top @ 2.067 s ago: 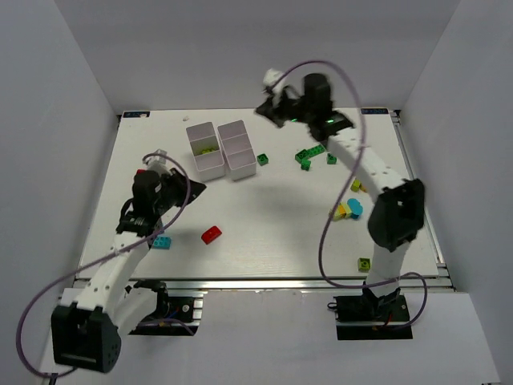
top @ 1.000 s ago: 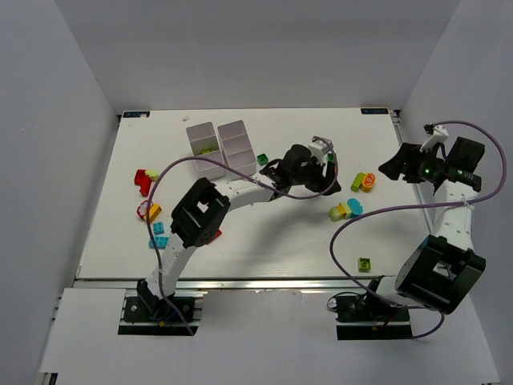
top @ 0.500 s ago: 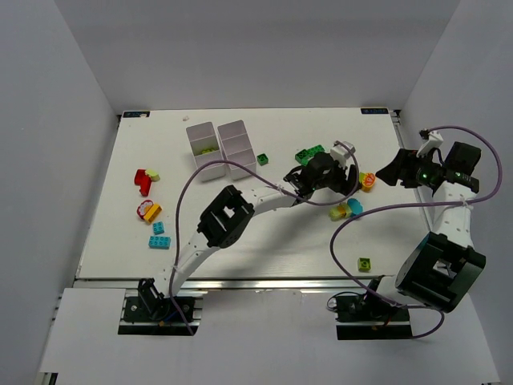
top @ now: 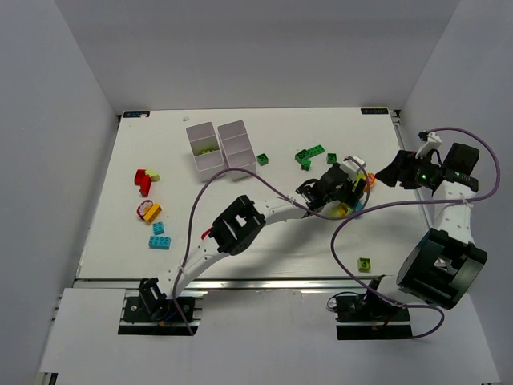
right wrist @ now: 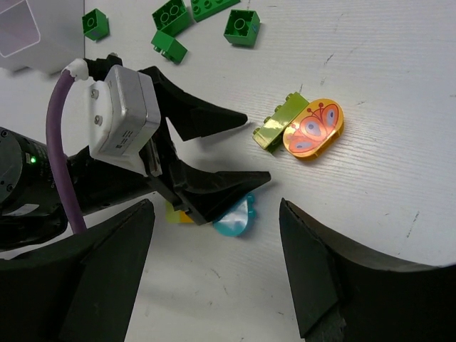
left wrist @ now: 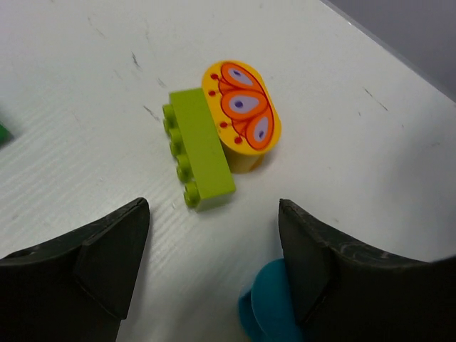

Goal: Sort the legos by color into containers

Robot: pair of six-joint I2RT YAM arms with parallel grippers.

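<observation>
In the left wrist view my left gripper (left wrist: 214,239) is open and low over the table. A lime green lego (left wrist: 201,157) lies beside an orange butterfly lego (left wrist: 242,114) just ahead of it. A cyan lego (left wrist: 265,313) touches its right finger. From above, the left gripper (top: 350,186) is stretched far right over these legos. My right gripper (top: 398,171) hangs open above the right edge, holding nothing, and looks down on the cyan lego (right wrist: 235,217). The two white containers (top: 198,128) (top: 232,130) stand at the back, with a lime piece in the left one.
Dark green legos (top: 309,154) lie behind the left gripper, and one (top: 262,159) is by the trays. Red, yellow and cyan legos (top: 159,238) sit at the far left. A green lego (top: 365,263) lies near the right base. The left arm (top: 240,224) spans the table's middle.
My left arm has swung farther right, from the left side of the table to the orange and cyan ones, and its jaws have widened. The right gripper has moved down and out to the right edge.
</observation>
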